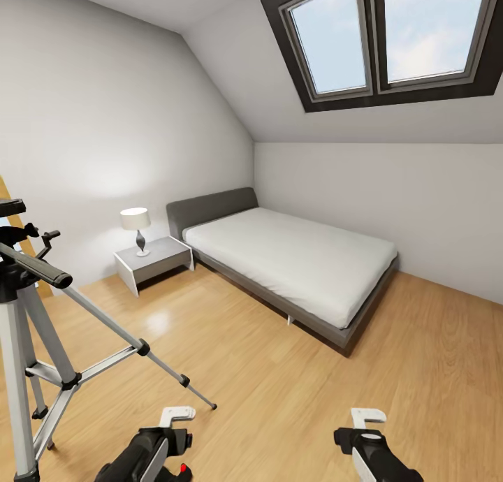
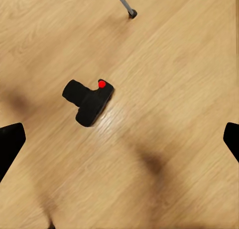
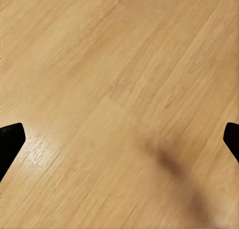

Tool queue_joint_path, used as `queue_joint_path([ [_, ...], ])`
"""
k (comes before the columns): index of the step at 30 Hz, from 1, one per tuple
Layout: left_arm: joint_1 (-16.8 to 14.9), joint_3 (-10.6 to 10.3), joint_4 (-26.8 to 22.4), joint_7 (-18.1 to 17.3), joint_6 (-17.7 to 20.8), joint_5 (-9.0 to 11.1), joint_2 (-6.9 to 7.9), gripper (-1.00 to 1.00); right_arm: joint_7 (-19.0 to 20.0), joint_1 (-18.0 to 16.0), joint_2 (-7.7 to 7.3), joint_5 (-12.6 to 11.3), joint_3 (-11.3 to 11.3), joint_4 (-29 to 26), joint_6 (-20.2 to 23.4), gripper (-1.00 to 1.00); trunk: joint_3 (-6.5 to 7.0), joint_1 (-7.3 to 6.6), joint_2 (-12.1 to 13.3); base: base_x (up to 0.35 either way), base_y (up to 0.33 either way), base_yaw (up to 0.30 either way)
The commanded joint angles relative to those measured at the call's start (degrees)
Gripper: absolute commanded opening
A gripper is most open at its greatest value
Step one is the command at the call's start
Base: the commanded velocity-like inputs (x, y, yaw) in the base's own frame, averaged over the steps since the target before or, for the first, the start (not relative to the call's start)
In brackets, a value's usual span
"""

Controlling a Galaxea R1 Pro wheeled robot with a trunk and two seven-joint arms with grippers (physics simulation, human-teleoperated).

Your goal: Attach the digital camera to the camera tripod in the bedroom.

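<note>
The camera tripod (image 1: 43, 328) stands at the left on the wood floor, with silver legs spread, its head plate (image 1: 10, 207) up top and its black pan handle (image 1: 38, 267) pointing right. The small black digital camera (image 2: 88, 100) with its red button (image 2: 101, 83) lies on the floor below my left gripper (image 2: 119, 139). The gripper is open and well above the camera. In the head view the red button (image 1: 183, 469) peeks out beside my left arm. A tripod foot (image 2: 132, 13) rests a little beyond the camera. My right gripper (image 3: 119, 139) is open over bare floor.
A low grey bed (image 1: 300, 258) with a white mattress fills the far corner under the skylight (image 1: 391, 38). A nightstand (image 1: 155, 260) with a lamp (image 1: 137, 225) stands left of the bed. Open wood floor (image 1: 279, 398) lies between me and the bed.
</note>
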Motion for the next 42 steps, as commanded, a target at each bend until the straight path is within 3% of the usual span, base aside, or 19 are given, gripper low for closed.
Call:
queue_joint_path([
  [1, 0.0, -0.2, 0.0, 0.0, 0.3, 0.3, 0.10, 1.00, -0.1, 0.0, 0.01, -0.1, 0.0, -0.1, 0.3, 1.00, -0.06, 0.00, 0.0, 0.000, 0.000, 0.000],
  [16, -0.1, -0.5, -0.4, -4.1, 0.1, -1.1, 3.58, 1.00, 0.2, -0.1, 0.53, 0.3, 0.2, -0.1, 0.4, 1.00, -0.06, 0.00, 0.0, 0.000, 0.000, 0.000],
  [42, -0.1, -0.4, 0.0, -5.4, -0.3, -1.3, 3.79, 1.00, 0.2, -0.1, 0.61, 0.6, 0.4, -0.1, 0.4, 1.00, -0.06, 0.00, 0.0, 0.000, 0.070, 0.000],
])
